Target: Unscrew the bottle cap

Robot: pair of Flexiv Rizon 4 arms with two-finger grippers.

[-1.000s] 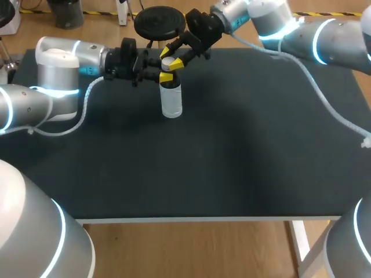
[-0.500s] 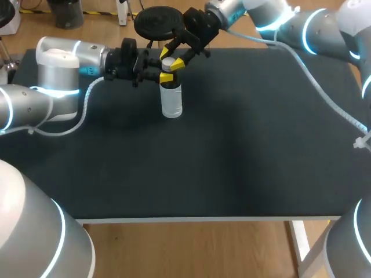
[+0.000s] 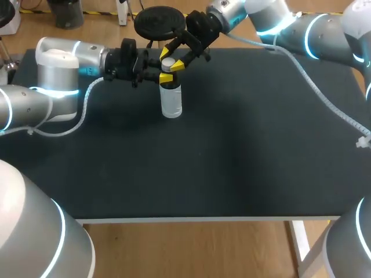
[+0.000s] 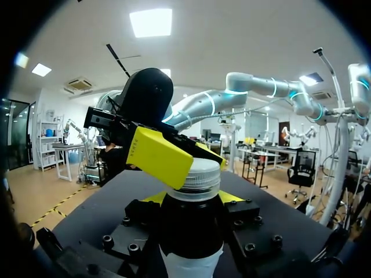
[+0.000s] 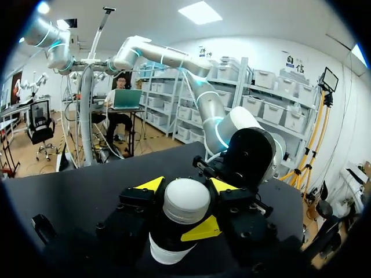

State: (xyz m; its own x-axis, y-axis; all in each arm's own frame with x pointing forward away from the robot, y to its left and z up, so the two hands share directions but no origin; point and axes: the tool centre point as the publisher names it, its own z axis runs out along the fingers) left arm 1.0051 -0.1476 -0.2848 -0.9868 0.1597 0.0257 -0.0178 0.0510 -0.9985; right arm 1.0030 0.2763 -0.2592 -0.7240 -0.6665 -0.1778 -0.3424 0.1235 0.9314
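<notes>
Bottle [image 3: 171, 101]: pale translucent body, dark shoulder, white label.
Cap [image 4: 199, 174]: silvery white, finely ribbed side.
Left gripper [image 3: 166, 77], right gripper [image 3: 172, 59]: black, bright yellow tips.
Left arm [image 3: 58, 61], right arm [image 3: 272, 17]: silver-grey, glowing pale blue rings.
Table [image 3: 232, 162]: black top, white front edge.

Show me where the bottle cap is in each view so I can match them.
Head view: cap at the table's far side, between the right hand's yellow tips.
Left wrist view: cap just beyond the left hand, the right hand's yellow finger against it.
Right wrist view: cap's white top faces the camera, flanked by the right hand's yellow tips.
Shared landmark: the left hand clamped on the bottle neck under the cap.
</notes>
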